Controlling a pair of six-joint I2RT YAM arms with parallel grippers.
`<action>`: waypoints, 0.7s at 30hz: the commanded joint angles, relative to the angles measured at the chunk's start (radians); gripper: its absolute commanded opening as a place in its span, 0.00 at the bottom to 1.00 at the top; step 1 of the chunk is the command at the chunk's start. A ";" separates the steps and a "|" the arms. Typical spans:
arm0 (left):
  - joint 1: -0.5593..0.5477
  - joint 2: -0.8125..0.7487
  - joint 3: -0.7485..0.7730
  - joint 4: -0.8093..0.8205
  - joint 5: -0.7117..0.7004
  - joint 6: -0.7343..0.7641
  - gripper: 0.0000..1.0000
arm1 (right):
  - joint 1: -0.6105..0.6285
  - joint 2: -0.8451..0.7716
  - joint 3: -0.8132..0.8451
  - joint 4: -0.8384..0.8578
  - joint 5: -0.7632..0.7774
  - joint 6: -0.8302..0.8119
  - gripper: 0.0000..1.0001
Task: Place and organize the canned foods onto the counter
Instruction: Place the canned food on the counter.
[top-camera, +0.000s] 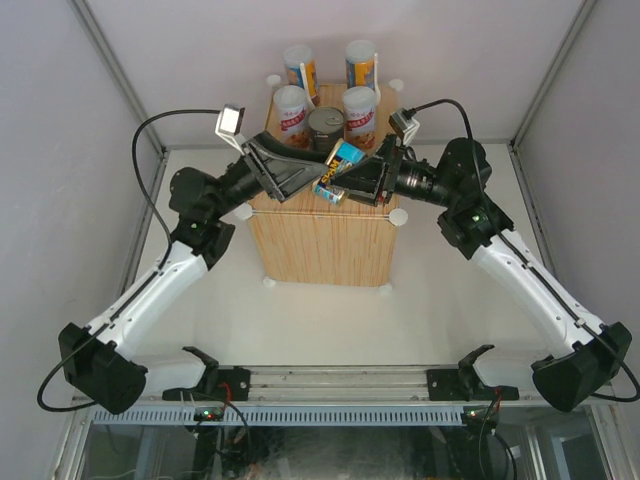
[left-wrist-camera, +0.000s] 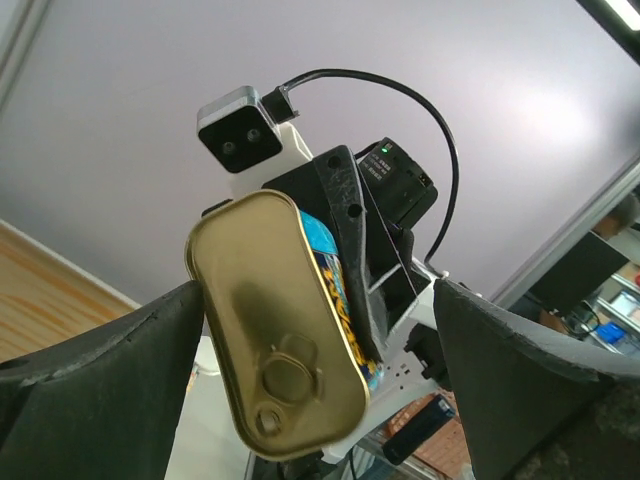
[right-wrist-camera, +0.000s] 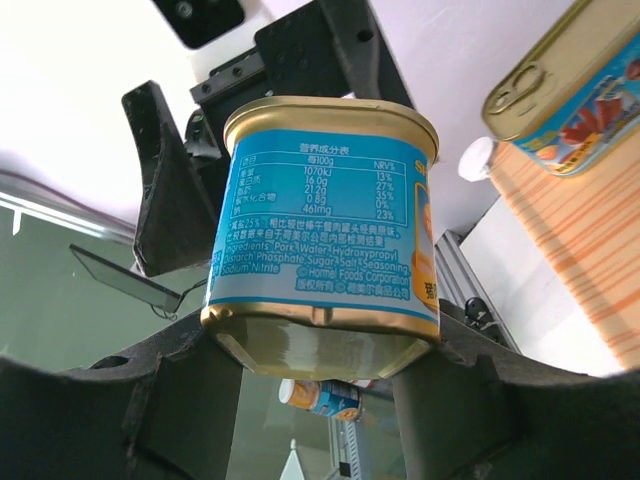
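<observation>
Pinched in the right tool (right-wrist-camera: 325, 338) above the wood-grain tabletop (top-camera: 320, 245), the gold-blue Hormel tin (right-wrist-camera: 320, 230) may strike the spread left tool (left-wrist-camera: 318, 290) or the second tin (top-camera: 330, 193) lying close by when lowered.

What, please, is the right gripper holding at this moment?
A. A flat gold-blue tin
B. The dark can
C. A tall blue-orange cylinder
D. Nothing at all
A: in the right wrist view the right gripper is closed on a flat gold-blue tin, label side facing the camera, with a finger against each side.
</observation>
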 joint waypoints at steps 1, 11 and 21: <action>-0.006 -0.054 -0.016 -0.130 -0.059 0.113 1.00 | -0.027 -0.022 0.010 0.027 -0.006 -0.004 0.00; -0.013 -0.119 0.013 -0.350 -0.187 0.280 0.99 | -0.056 -0.010 -0.047 0.027 -0.003 0.048 0.00; -0.032 -0.149 0.016 -0.473 -0.285 0.379 0.99 | -0.062 0.010 -0.047 -0.115 -0.008 0.042 0.00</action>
